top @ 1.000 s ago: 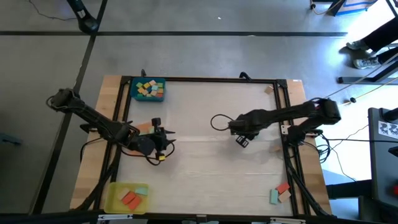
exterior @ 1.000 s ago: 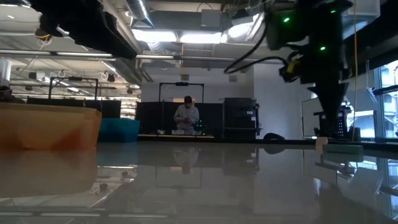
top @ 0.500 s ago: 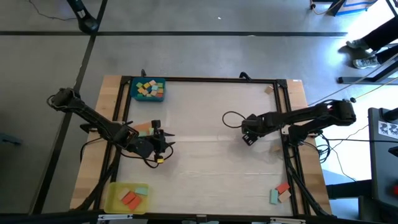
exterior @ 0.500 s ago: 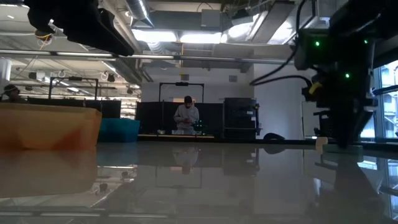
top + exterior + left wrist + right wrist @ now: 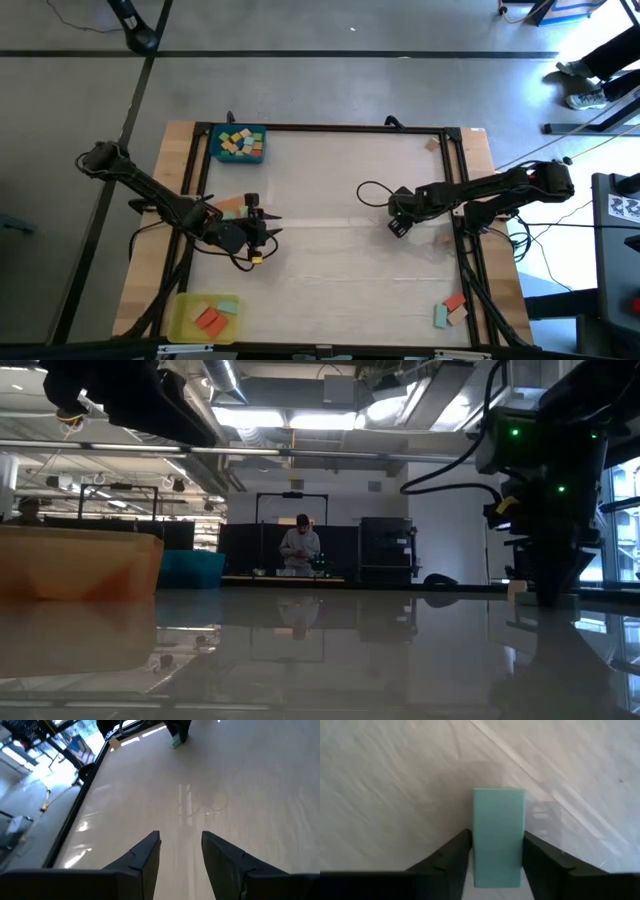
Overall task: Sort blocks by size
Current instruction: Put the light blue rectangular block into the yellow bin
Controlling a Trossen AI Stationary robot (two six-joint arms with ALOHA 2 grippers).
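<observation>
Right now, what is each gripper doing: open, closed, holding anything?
Left gripper: open, empty, over bare table.
Right gripper: fingers either side of a teal-green block; whether it grips cannot be told.

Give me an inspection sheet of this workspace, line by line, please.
Surface: pale table, bare in the middle.
Job's things: blocks fill the blue tray; a few more lie in the yellow tray; loose blocks sit at the lower right corner of the high view; a teal block is at the right tool.
Clutter: nothing seen.
Tools: left tool open and empty, beside the orange tray; right tool down at the table, fingers either side of the teal block.
Cables: black cable loops beside the right arm.
Surroundings: a person stands far behind the table.
</observation>
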